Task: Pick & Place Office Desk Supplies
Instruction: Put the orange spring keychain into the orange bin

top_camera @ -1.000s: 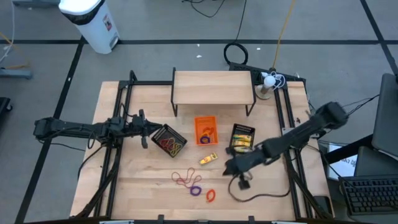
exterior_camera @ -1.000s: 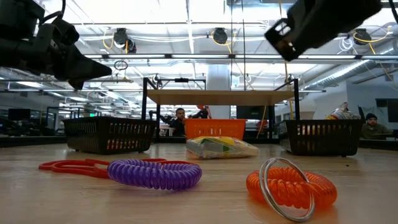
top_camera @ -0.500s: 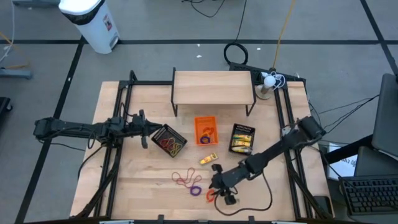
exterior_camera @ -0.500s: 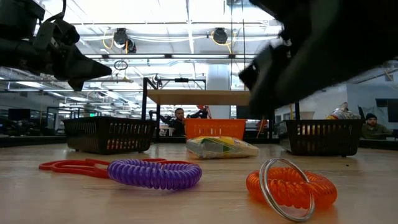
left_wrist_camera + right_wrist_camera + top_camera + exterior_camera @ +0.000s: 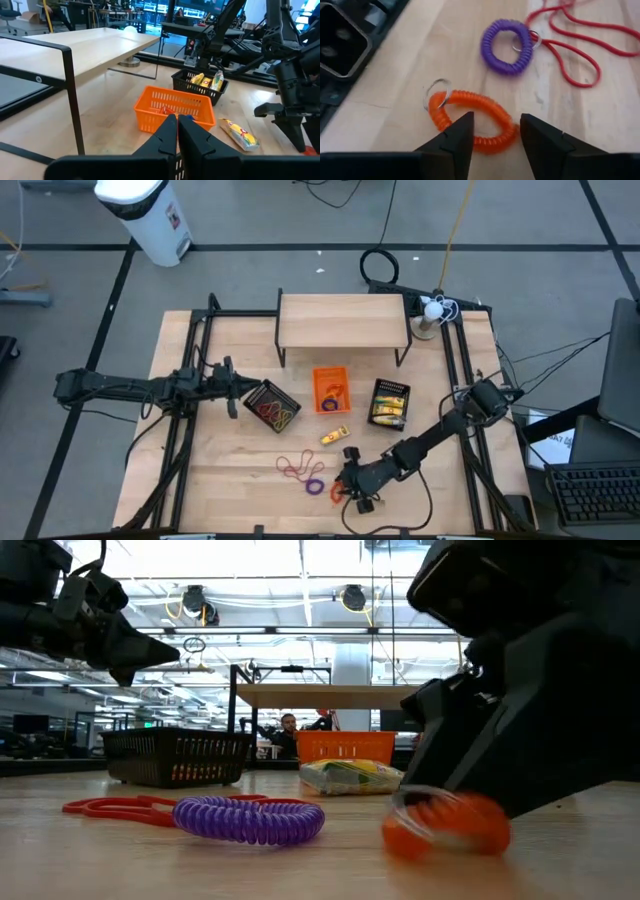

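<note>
At the front edge of the table [image 5: 200, 480], slightly right of its middle, the right gripper [image 5: 492, 131] stands low over the orange coil ring [image 5: 475, 117], its two fingers [image 5: 454, 137] spread apart and astride the near arc of the coil; whether the fingertips already touch the coil or the wood cannot be told. The coil lies flat on the bare wood, with a thin metal key ring [image 5: 436, 91] attached at one end. By appearance it is a light, springy plastic spiral that would flex and squash under pressure rather than break, and it could slip or spring sideways if caught off-centre; the safer hold would seem to be across one strand of the loop, away from the loose metal ring, with the fingers closing squarely over the coil's thickness. Just beyond it lies the purple coil ring [image 5: 506, 46], touching a tangle of red rubber bands [image 5: 575, 42], all toward the front edge. Nearer the table's centre a yellow packet [image 5: 334, 436] lies alone on the wood. Behind it stand three containers in a row: a black mesh tray [image 5: 272, 407] on the left with bands inside, the small orange tray [image 5: 331, 388] in the middle, and a second black mesh tray [image 5: 390, 402] on the right holding yellow packets. The left gripper [image 5: 178, 131] waits at the left edge beside the left mesh tray, its fingers pressed together and empty.
</note>
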Motion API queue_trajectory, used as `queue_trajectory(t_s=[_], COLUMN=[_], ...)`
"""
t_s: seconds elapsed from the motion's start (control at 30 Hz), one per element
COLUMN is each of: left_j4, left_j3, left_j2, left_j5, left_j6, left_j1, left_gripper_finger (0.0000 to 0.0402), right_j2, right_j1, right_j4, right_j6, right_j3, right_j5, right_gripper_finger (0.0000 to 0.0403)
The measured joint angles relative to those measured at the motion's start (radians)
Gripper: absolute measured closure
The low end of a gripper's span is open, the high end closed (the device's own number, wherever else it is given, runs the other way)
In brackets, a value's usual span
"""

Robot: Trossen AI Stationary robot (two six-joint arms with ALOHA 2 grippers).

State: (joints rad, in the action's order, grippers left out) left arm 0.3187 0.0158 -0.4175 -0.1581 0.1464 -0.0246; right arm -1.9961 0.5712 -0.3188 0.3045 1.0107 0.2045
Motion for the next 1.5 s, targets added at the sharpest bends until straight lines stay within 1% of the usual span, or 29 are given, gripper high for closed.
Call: queue_trajectory(t_s=[0.1, 0.17, 0.23, 0.37, 0.4, 0.53, 0.67, 0.77, 0.87, 0.93, 1.07, 1.17, 1.27, 1.37, 1.5], left_j4=[0.000, 0.000, 0.000, -0.002, -0.002, -0.002, -0.001, 0.000, 0.000, 0.000, 0.001, 0.001, 0.001, 0.001, 0.000], left_j3=[0.000, 0.000, 0.000, 0.000, 0.000, 0.000, 0.000, 0.000, 0.000, 0.000, 0.000, 0.000, 0.000, 0.000, 0.000], left_j2=[0.000, 0.000, 0.000, 0.000, 0.000, 0.000, 0.000, -0.001, -0.001, -0.001, -0.001, -0.001, -0.001, -0.001, -0.001], left_j5=[0.000, 0.000, 0.000, 0.000, 0.000, 0.000, -0.001, -0.001, -0.001, -0.001, -0.001, -0.001, -0.002, -0.002, -0.002], left_j6=[-0.009, -0.010, -0.011, -0.013, -0.014, -0.033, -0.039, -0.040, -0.047, -0.048, -0.064, -0.078, -0.094, -0.099, -0.112], left_j1=[0.000, 0.000, 0.000, 0.000, 0.000, 0.000, 0.000, 0.000, 0.000, 0.000, 0.000, 0.000, 0.000, 0.000, 0.000], left_gripper_finger=[0.0379, 0.0379, 0.0382, 0.0394, 0.0397, 0.0396, 0.0381, 0.0379, 0.0385, 0.0391, 0.0399, 0.0391, 0.0380, 0.0377, 0.0376], right_j2=[0.000, 0.001, 0.000, 0.000, 0.000, 0.017, 0.104, 0.207, 0.346, 0.433, 0.622, 0.774, 0.921, 1.070, 1.264], right_j1=[-0.008, -0.018, -0.025, -0.040, -0.042, -0.047, -0.048, -0.050, -0.050, -0.054, -0.070, -0.094, -0.117, -0.144, -0.170], right_j4=[0.037, 0.075, 0.118, 0.181, 0.188, 0.189, 0.196, 0.223, 0.234, 0.253, 0.222, 0.209, 0.211, 0.194, 0.194], right_j6=[-0.001, 0.008, 0.021, 0.040, 0.045, 0.047, -0.008, -0.059, -0.113, -0.146, -0.203, -0.227, -0.238, -0.252, -0.276], right_j3=[0.002, 0.002, 0.001, 0.000, 0.000, -0.001, -0.007, -0.011, -0.005, -0.009, -0.039, -0.085, -0.147, -0.221, -0.337], right_j5=[0.009, 0.003, -0.005, -0.040, -0.042, -0.051, -0.052, -0.042, -0.003, 0.006, 0.033, 0.043, 0.084, 0.093, 0.146], right_gripper_finger=[0.0268, 0.0286, 0.0312, 0.0380, 0.0388, 0.0390, 0.0396, 0.0400, 0.0402, 0.0402, 0.0402, 0.0402, 0.0402, 0.0402, 0.0402])
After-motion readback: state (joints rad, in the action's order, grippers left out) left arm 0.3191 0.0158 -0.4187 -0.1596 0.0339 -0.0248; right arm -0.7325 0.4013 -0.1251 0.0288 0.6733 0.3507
